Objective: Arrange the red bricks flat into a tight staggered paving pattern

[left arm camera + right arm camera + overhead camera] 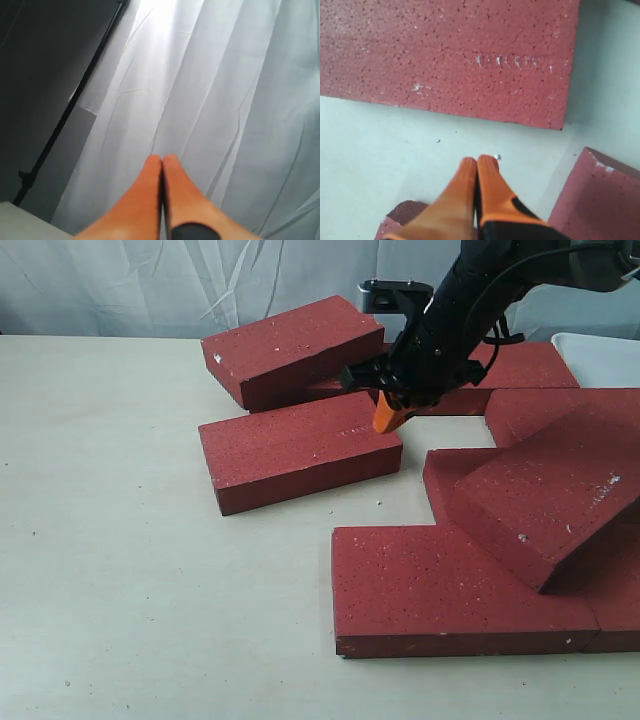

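My right gripper (390,416), pinched closed and empty, hangs by the corner of one red brick (298,450); other red bricks (540,495) lean on each other nearby. My left gripper (161,159), closed too, faces a curtain (225,100)

My right end effector (389,420) hangs over the far right corner of the left brick (300,450), which lies flat on the tabletop (120,570), apart from the others. Behind it the rear brick (290,345) sits tilted, propped on a lower brick (322,390) mostly hidden beneath. To the right, the front brick (450,590) lies flat at the near edge. The tilted brick (550,495) leans over its right rear part and over the middle brick (448,470) behind. The back brick (525,368) lies flat farther back, with a tray (600,350) just right of it.
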### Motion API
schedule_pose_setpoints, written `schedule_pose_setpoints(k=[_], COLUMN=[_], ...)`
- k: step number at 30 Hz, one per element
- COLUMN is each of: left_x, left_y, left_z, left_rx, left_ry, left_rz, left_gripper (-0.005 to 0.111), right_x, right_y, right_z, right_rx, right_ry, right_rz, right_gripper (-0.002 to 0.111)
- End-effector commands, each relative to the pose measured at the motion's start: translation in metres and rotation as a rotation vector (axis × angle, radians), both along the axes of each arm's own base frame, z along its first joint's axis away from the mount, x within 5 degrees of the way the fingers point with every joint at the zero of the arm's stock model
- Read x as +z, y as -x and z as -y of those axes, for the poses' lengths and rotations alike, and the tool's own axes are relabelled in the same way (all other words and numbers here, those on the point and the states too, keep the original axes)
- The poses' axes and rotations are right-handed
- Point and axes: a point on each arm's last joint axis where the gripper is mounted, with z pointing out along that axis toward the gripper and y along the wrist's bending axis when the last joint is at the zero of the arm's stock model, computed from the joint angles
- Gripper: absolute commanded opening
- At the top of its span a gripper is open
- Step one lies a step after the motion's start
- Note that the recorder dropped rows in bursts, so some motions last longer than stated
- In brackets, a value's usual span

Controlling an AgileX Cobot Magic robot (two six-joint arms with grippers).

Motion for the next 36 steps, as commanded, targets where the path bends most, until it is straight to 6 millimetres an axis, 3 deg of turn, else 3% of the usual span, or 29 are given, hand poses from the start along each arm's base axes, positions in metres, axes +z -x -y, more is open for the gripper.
schedule_pose_setpoints(k=[1, 9, 12, 17, 24, 36], left_x=[0.014, 0.072, 0.084, 0.087, 0.055, -0.014], left_y=[0.003, -0.019, -0.034, -0.064, -0.120, -0.210], left_z=[-0.001, 0.019, 0.022, 0.023, 0.024, 0.038], left_rx=[-0.033, -0.176, -0.208, -0.285, -0.426, -0.689], left_ry=[0.107, -0.178, -0.249, -0.293, -0.266, -0.161], left_rz=[0.009, -0.337, -0.501, -0.813, -1.233, -1.433], left_gripper=[0.000, 0.000, 0.000, 0.000, 0.000, 0.000], right_x=[0.002, 0.003, 0.003, 0.003, 0.003, 0.004], right_y=[0.002, 0.003, 0.003, 0.004, 0.005, -0.004], right_z=[-0.001, -0.002, -0.002, -0.002, -0.002, -0.003], right_rx=[-0.001, -0.007, -0.005, -0.004, 0.003, -0.028], right_ry=[-0.022, -0.042, -0.041, -0.040, -0.037, -0.056], right_rz=[-0.029, -0.043, -0.046, -0.048, -0.064, 0.027], right_gripper=[-0.001, -0.001, -0.001, -0.001, -0.001, -0.001])
